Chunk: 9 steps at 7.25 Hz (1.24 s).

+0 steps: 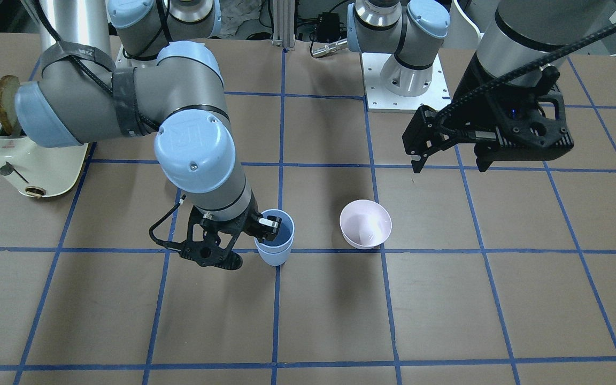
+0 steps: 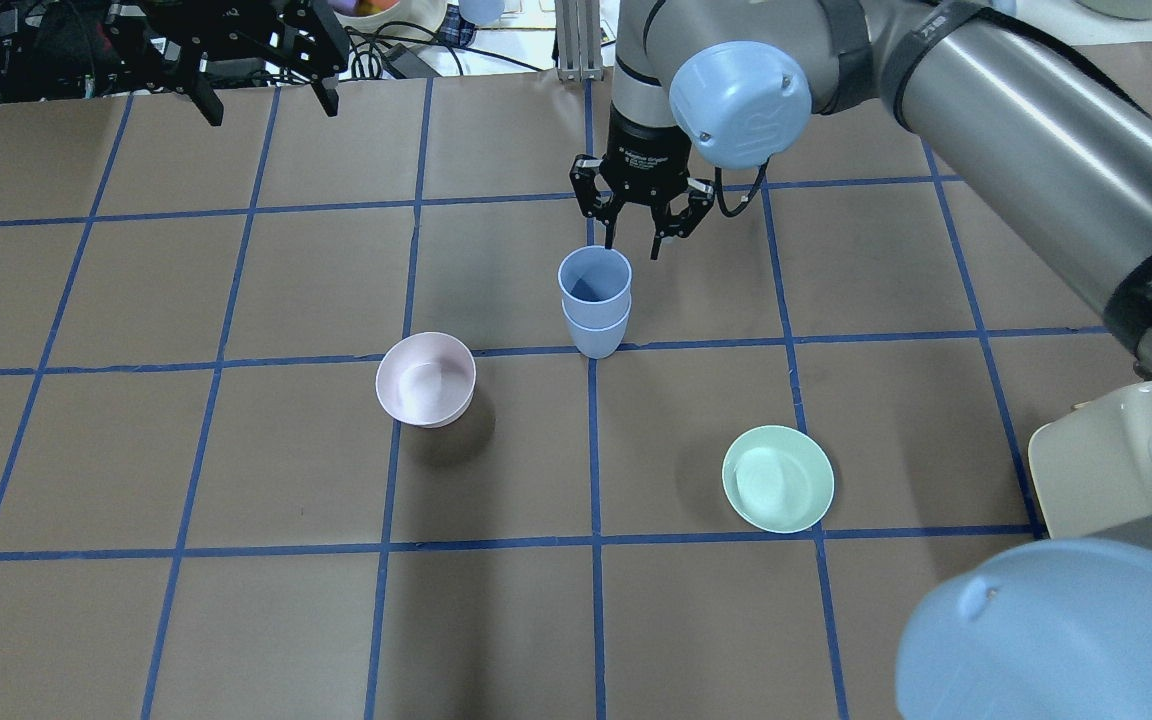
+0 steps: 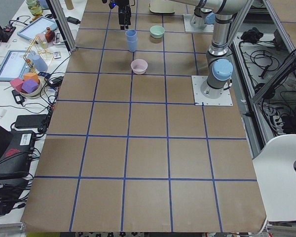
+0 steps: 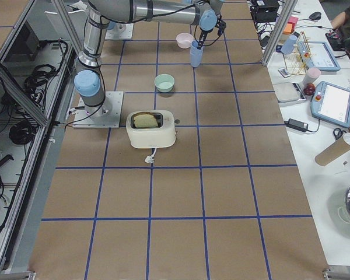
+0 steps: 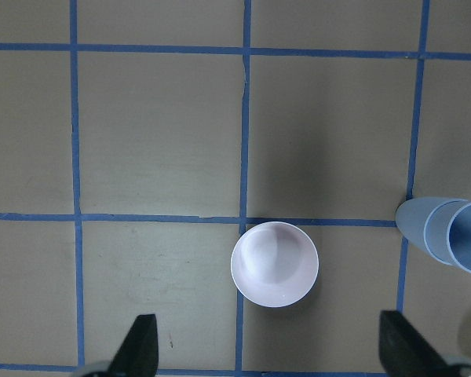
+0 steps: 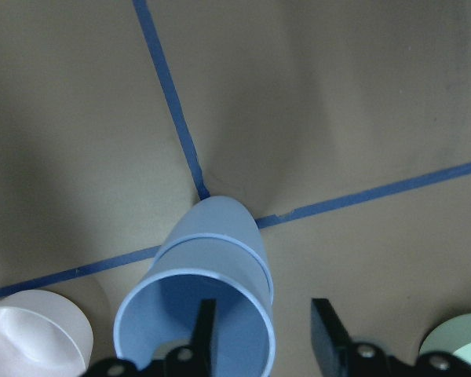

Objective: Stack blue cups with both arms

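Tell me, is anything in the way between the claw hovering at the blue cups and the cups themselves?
Nothing visible. The right gripper is right at the blue cups, with both fingers above the stack. The pink bowl and green bowl sit off to the sides.

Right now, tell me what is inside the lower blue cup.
The second blue cup, nested, its top sticking out; the right gripper fingers are above it. The inside of the lower cup is covered.
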Tool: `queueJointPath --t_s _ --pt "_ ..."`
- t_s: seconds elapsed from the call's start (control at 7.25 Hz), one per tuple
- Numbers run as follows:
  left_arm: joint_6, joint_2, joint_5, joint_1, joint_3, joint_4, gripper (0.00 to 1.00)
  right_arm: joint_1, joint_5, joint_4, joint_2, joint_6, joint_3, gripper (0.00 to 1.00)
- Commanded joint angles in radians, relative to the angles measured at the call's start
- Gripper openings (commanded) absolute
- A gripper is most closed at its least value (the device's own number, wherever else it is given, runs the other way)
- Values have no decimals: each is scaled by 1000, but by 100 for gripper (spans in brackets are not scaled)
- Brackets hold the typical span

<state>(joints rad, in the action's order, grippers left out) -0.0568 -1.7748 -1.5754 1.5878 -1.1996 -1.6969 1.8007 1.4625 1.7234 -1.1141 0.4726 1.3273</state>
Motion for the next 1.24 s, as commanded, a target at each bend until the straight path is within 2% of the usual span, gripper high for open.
queueJointPath --t_s 0.0,0.14,0.41,0.69,1.1 --pt "0 0 0 0 0 0 100 -113 88 -2 -77 -264 -5 100" --pt "0 0 -2 0 0 -1 100 -162 120 -39 -145 -413 4 100" --pt "0 0 -2 0 0 -1 100 -214 130 -199 -263 -620 33 100" --pt "0 0 -2 0 0 -1 100 -212 108 -101 -306 -673 79 100" --pt "0 0 -2 1 0 -1 100 -208 113 -93 -305 -580 79 100"
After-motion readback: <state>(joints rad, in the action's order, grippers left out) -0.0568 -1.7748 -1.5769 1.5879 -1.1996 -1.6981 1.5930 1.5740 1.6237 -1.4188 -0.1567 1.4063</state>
